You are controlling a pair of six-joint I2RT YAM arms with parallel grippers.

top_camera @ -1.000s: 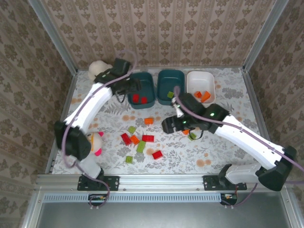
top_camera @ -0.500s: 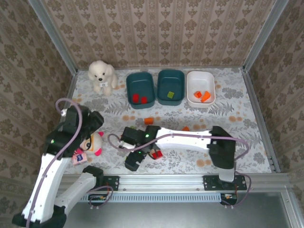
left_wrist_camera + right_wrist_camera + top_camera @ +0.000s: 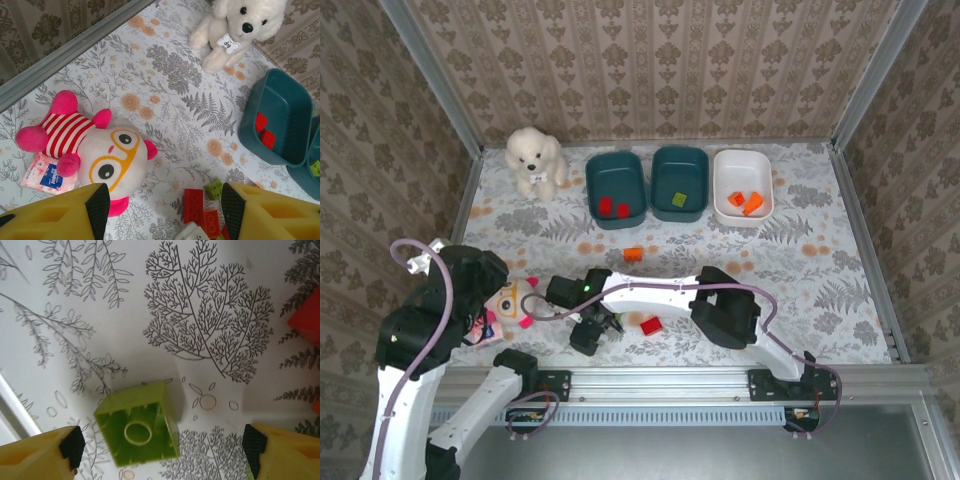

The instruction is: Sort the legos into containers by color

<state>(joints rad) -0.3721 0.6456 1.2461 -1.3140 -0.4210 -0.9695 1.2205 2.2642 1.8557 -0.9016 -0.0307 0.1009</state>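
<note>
Early on: few legos (image 3: pixel 606 206) in tubs (image 3: pixel 616 156), rest loose on desk (image 3: pixel 800 280) near doll (image 3: pixel 515 300); right fingers (image 3: pixel 40 450) wide around green brick (image 3: pixel 137 430) there, left fingers (image 3: pixel 50 215) wide, empty.

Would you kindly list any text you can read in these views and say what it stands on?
"Temp", with the rest hidden: white letters on the blue label of the pink packet under the doll.
Tag on the dog: dark marks, too small to read.
I can read no other text.
</note>
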